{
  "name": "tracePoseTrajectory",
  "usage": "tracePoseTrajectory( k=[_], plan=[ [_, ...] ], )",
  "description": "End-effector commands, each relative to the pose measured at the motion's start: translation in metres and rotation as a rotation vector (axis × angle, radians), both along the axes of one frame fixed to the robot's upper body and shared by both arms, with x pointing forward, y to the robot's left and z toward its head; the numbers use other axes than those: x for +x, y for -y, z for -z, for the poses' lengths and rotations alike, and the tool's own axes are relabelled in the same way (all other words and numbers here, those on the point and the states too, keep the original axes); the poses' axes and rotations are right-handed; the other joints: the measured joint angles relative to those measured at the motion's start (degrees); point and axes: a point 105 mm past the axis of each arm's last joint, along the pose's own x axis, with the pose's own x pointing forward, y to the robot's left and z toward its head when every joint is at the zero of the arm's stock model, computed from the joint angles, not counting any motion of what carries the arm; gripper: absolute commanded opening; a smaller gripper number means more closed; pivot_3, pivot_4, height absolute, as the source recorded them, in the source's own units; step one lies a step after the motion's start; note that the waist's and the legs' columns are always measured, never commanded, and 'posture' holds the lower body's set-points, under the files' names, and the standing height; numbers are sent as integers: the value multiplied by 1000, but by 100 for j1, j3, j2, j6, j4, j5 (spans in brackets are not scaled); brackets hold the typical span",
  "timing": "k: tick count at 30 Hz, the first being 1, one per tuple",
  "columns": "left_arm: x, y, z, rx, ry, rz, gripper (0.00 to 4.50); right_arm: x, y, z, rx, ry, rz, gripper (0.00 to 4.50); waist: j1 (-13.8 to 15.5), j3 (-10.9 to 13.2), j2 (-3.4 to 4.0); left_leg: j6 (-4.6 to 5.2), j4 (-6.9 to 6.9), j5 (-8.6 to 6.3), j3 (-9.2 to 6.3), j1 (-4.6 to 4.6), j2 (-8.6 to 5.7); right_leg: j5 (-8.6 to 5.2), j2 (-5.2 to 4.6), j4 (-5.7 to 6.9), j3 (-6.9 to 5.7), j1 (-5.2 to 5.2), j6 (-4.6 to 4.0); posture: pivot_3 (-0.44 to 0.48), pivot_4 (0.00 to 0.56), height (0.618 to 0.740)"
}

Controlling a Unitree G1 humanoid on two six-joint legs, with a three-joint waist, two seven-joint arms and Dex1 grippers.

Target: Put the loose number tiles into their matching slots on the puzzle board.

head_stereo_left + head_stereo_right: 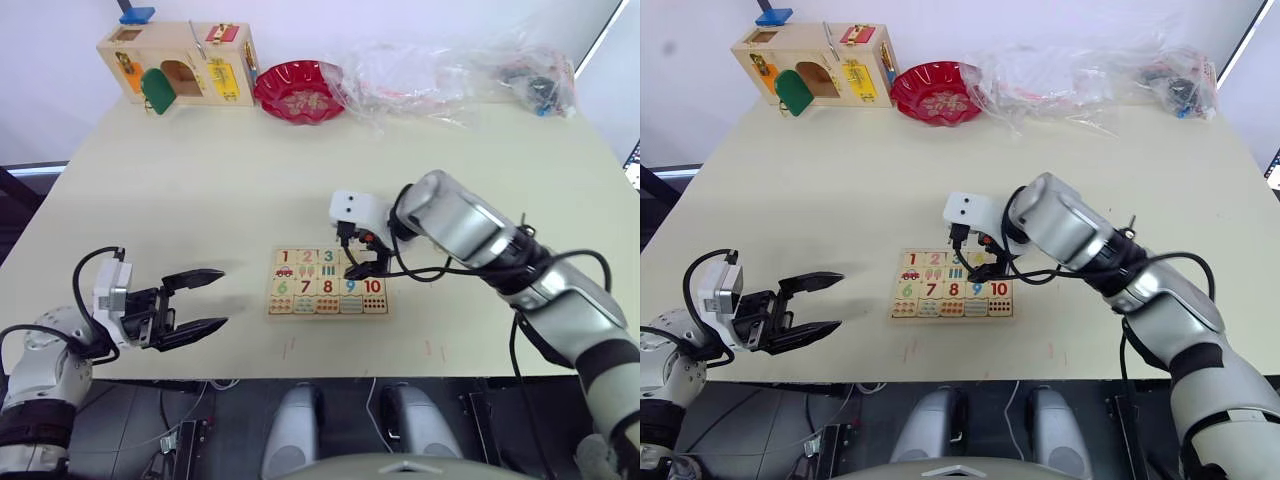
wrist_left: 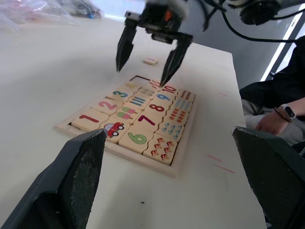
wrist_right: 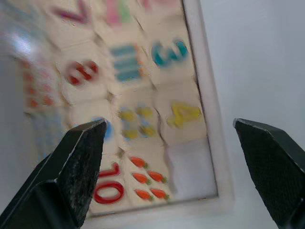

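The puzzle board lies flat near the table's front middle. Tiles 1, 2 and 3 sit in its top row, and tile 4 sits beside them. The slot after the 4 is bare. One small light-wood tile lies loose on the table just past the board's right end; its digit is unreadable. My right gripper hangs open over the board's top right corner with nothing between its fingers. My left gripper is open and empty, low over the table to the board's left.
A wooden box with coloured doors stands at the back left, a red bowl beside it, and clear plastic bags along the back right. A person's hand rests beyond the table's front edge.
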Motion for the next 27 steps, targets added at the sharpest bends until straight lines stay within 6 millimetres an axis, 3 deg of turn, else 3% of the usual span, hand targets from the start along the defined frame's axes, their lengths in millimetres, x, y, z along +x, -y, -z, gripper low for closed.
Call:
tracePoseTrajectory(
  k=[1, 3, 6, 7, 8, 10, 14, 27],
  plan=[
    [-1, -2, -9, -9, 40, 15, 4500, -8, 6, -24, 258, 23, -48, 4420, 0, -2, -3, 0, 2, 0, -2, 0, 1, 0, 1, 1, -1, 1, 0, 0, 150, 740],
    [0, -2, -9, -10, 41, 12, 4500, -2, 13, -19, 258, 78, -43, 4420, -2, -2, -3, 0, 1, 0, -4, 3, 1, 0, 2, 2, -2, 4, -1, 0, 150, 740],
    [2, -2, -10, -11, 42, 10, 4500, 9, 18, -13, 284, 67, 22, 3774, -15, -1, -3, 1, 3, 0, -3, 6, 1, 0, 2, 3, -1, 6, 0, 0, 150, 740],
    [2, -2, -10, -11, 43, 10, 4500, 13, 19, -10, 287, 68, 39, 3241, -15, -2, -3, 1, 3, 1, -2, 8, 1, 0, 4, 3, 1, 6, 0, 0, 150, 740],
    [3, -2, -10, -11, 43, 10, 4500, 17, 20, -8, 289, 70, 48, 3060, -15, -2, -4, 1, 3, 1, -2, 9, 1, 0, 5, 3, 1, 6, 0, 0, 150, 740],
    [5, -2, -11, -11, 46, 10, 4500, 21, 20, -5, 287, 75, 50, 2280, -10, -2, -3, 1, 2, 1, -5, 9, 2, 0, 7, 4, 0, 7, -1, 0, 150, 740],
    [5, -1, -11, -12, 49, 13, 4500, 32, 20, 1, 269, 96, 66, 143, -9, -1, -3, 1, 2, 1, -1, 6, 1, 0, 5, 2, 2, 7, 0, 0, 150, 740],
    [1, -3, -10, -13, 52, -2, 4500, 37, 14, 12, 249, 99, 42, 56, -11, -1, -2, 1, 1, 1, -2, 7, 2, 0, 5, 2, 2, 7, -1, 0, 150, 740]
  ],
)
